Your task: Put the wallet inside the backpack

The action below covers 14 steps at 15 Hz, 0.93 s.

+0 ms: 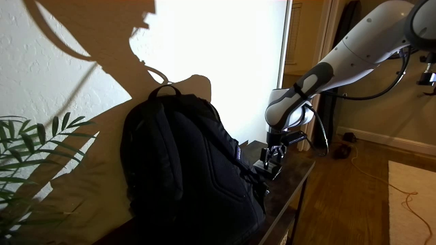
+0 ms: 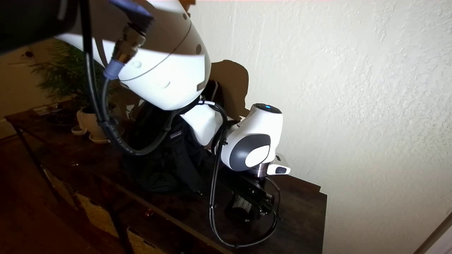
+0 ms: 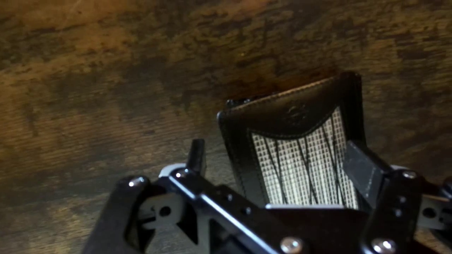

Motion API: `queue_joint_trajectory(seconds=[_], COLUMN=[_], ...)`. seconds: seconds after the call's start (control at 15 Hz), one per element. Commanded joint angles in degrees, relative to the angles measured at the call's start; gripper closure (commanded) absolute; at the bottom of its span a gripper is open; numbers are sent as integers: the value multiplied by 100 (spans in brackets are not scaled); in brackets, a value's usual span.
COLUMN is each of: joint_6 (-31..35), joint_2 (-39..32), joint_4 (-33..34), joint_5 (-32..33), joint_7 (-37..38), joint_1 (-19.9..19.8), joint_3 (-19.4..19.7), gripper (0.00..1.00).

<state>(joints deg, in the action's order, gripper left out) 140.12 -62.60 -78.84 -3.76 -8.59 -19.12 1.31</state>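
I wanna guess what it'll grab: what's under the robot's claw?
Under the open gripper is the wallet, black with pale checks, on the wooden tabletop. In the wrist view the gripper covers one end of the wallet, and the wallet hides the tabletop beneath.

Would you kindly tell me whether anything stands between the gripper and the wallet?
Nothing visible stands between the open gripper and the wallet. In the wrist view, one finger overlaps the wallet's edge, so the gripper may need realigning.
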Motion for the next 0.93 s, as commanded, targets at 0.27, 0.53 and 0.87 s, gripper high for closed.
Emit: queue_joint_trajectory(seconds=[0.27, 0.53, 0.87], joint_6=[-658, -747, -871], joint_2=[-143, -187, -170], joint_4=[291, 349, 411], joint_5=[-281, -301, -338], joint_7=[-453, -523, -666], joint_1=[-223, -215, -241], joint_3=[-240, -259, -283], gripper=[0, 28, 61])
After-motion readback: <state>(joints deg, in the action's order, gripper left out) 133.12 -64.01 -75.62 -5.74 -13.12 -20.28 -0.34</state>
